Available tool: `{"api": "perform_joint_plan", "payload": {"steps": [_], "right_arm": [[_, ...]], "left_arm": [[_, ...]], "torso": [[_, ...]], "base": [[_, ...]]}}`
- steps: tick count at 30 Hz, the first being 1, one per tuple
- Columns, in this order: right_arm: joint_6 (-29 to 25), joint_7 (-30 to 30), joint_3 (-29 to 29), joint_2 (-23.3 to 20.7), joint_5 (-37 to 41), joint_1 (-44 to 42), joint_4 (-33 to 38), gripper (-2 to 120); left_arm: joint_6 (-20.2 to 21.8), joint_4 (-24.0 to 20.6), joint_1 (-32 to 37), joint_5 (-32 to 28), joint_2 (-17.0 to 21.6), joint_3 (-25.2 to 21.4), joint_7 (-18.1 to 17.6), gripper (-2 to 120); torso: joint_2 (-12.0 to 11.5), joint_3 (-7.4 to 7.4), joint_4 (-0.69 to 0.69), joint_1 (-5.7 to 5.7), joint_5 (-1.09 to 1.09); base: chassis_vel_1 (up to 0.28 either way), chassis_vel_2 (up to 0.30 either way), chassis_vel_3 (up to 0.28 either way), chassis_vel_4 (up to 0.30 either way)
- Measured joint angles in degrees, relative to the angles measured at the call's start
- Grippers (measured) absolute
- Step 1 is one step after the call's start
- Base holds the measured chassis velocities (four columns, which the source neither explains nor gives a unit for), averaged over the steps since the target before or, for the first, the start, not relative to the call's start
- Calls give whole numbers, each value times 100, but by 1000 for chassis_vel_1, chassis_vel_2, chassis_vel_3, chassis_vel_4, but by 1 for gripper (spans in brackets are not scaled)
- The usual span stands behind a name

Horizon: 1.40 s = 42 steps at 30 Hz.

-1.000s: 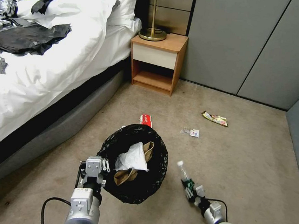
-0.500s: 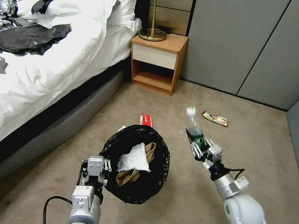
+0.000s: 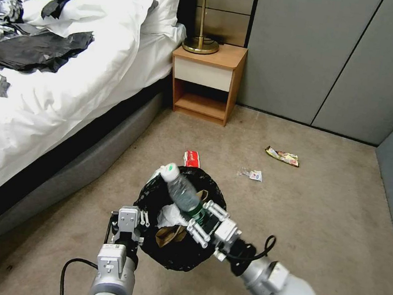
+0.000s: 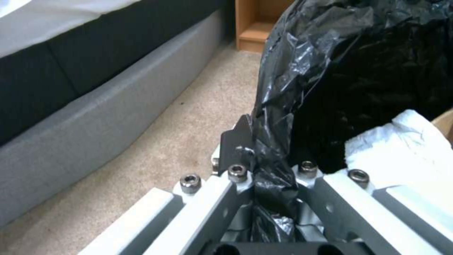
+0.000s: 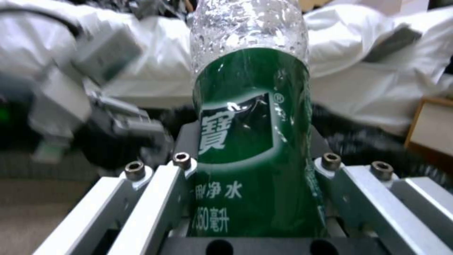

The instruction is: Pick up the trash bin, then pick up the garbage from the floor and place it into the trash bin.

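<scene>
The trash bin [image 3: 172,256], lined with a crinkly black bag, hangs just above the carpet. My left gripper [image 3: 142,216] is shut on its near-left rim, and the bag [image 4: 274,106] is pinched between the fingers. My right gripper [image 3: 198,214] is shut on a clear green-labelled bottle [image 3: 180,191]. The bottle lies tilted over the bin's mouth, its white cap toward the bed. Its green label [image 5: 250,134] sits between the fingers. A white tissue [image 3: 167,215] and a brown paper bag [image 3: 167,235] lie inside the bin. On the floor beyond lie a red wrapper [image 3: 192,157], a small white packet [image 3: 252,174] and a yellow wrapper [image 3: 282,156].
A bed [image 3: 46,119] with white sheets and black plastic sheets [image 3: 34,48] runs along the left. A wooden nightstand [image 3: 207,81] with a brass lamp [image 3: 200,43] stands at the back. Grey wall panels [image 3: 307,56] close the far side. Open carpet lies to the right.
My right gripper carried the bottle up from low on the bin's right, then swung it left over the bin's mouth. The left gripper and bin hardly moved.
</scene>
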State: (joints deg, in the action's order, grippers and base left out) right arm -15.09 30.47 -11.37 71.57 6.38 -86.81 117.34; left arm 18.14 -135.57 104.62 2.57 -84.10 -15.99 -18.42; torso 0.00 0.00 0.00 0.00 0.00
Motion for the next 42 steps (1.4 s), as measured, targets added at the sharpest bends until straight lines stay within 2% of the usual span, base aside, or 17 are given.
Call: {"api": "perform_joint_plan", "payload": {"steps": [14, 31, 42], "right_arm": [[168, -163, 284, 82, -33, 526, -1026, 25], [332, -374, 387, 44, -29, 698, -1561, 25], [370, -351, 354, 52, -12, 675, -1655, 25]], "left_arm": [[-30, -57, 96, 128, -70, 90, -14, 1], [-66, -174, 222, 341, -74, 317, -16, 1], [-70, -261, 261, 333, -81, 349, 2, 1]], "torso": [[0, 0, 0, 0, 0], [0, 0, 0, 0, 0], [0, 0, 0, 0, 0]], "base": [[0, 0, 0, 0], [0, 0, 0, 0], [0, 0, 0, 0]]}}
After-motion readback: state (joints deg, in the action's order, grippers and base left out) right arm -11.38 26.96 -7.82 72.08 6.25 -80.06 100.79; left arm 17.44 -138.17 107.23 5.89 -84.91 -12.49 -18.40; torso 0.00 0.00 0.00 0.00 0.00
